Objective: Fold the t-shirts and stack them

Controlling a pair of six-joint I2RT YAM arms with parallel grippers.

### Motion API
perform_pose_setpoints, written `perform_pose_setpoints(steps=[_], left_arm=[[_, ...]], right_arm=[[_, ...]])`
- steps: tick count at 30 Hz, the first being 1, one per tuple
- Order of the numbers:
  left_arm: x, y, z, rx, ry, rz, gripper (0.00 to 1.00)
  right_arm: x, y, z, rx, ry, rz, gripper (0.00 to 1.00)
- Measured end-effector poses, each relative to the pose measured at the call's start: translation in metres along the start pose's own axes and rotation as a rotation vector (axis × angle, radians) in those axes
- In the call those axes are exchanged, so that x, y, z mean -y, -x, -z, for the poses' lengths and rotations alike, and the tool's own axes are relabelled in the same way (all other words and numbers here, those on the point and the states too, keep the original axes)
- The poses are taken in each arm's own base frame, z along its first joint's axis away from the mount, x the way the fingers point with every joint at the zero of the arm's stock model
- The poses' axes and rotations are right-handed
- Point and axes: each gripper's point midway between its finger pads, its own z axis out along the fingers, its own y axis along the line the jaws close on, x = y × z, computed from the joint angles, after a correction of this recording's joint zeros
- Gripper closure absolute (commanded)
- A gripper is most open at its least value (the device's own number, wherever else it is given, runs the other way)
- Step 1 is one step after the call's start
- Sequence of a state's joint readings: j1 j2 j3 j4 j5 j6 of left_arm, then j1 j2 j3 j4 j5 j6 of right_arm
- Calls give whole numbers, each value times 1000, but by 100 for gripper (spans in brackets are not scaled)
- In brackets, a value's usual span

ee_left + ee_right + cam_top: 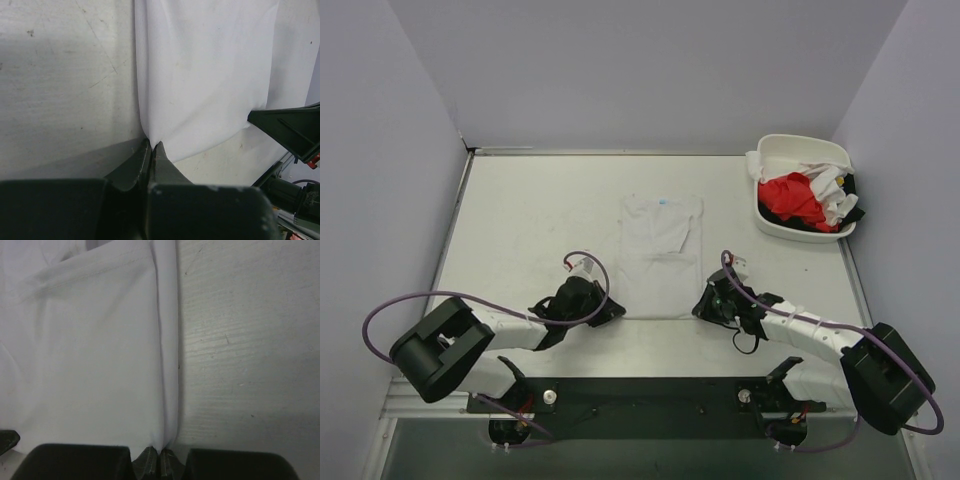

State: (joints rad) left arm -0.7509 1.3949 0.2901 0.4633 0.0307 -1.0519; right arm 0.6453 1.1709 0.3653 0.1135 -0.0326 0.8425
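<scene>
I see soft matt cloth on the white t-shirt point(660, 255), a scuffed matt grey table point(520, 220), a smooth white plastic tub point(790, 152), and red t-shirt point(792, 196) cloth too.

The neck label point(664, 203) of the white t-shirt point(660, 262) is too small to read. Shirts point(798, 197) heaped in the far-right tub point(790, 146) cover one another.
</scene>
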Motion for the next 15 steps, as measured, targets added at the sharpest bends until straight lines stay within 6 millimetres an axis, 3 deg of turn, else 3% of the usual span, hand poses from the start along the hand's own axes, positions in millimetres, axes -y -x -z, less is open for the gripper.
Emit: perform_pose_setpoints(steps=[5,15], left_arm=[[-7,-9,14,-11,5,0,100],[-9,-57,50,-92,30,-44,100]], right_arm=[[-2,-10,3,-5,25,2,100],[-19,-67,33,-46,87,133,100]])
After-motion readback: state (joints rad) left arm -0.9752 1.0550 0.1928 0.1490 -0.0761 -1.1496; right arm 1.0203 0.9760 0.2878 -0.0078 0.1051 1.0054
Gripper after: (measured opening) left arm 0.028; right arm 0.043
